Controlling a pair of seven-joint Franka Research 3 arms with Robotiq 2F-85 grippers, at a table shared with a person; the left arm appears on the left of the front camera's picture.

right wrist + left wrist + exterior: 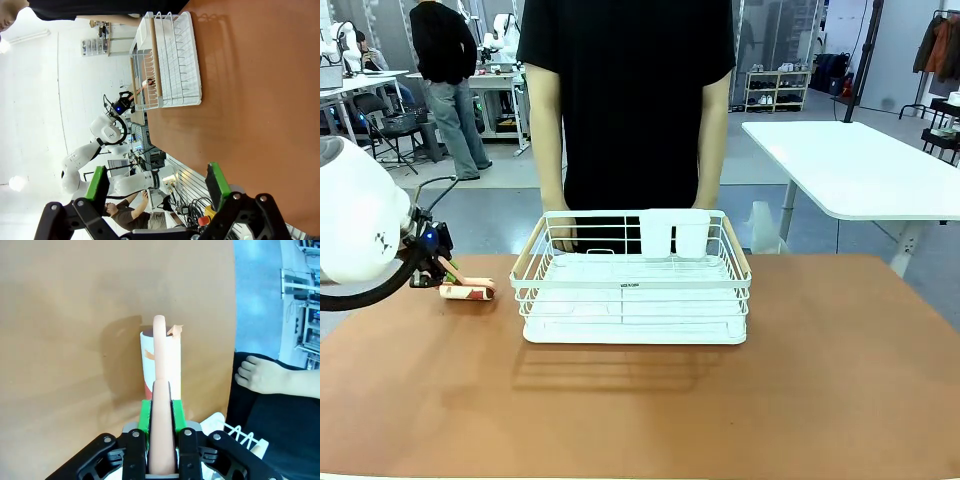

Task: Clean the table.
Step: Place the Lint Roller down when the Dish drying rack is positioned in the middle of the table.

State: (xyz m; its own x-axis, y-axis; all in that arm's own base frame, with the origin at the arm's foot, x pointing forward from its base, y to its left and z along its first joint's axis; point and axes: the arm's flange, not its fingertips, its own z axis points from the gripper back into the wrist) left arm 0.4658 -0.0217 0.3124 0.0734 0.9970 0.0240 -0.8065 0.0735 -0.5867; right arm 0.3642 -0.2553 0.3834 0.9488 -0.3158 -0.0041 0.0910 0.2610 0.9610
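We see left gripper clamped on pink stick, which runs toward 12 o'clock over paper roll lying on table. Rack sits at 3 o'clock. Right gripper hangs apart, farther off.

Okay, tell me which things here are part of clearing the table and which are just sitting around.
Part of the job:
- the table, reddish-brown top
- left gripper, shut on a pinkish stick
- patterned roll lying on the table under the stick
- white wire rack, mid-table
- right gripper, open above the table

Just there:
- white-topped side table
- person's hands at the far edge
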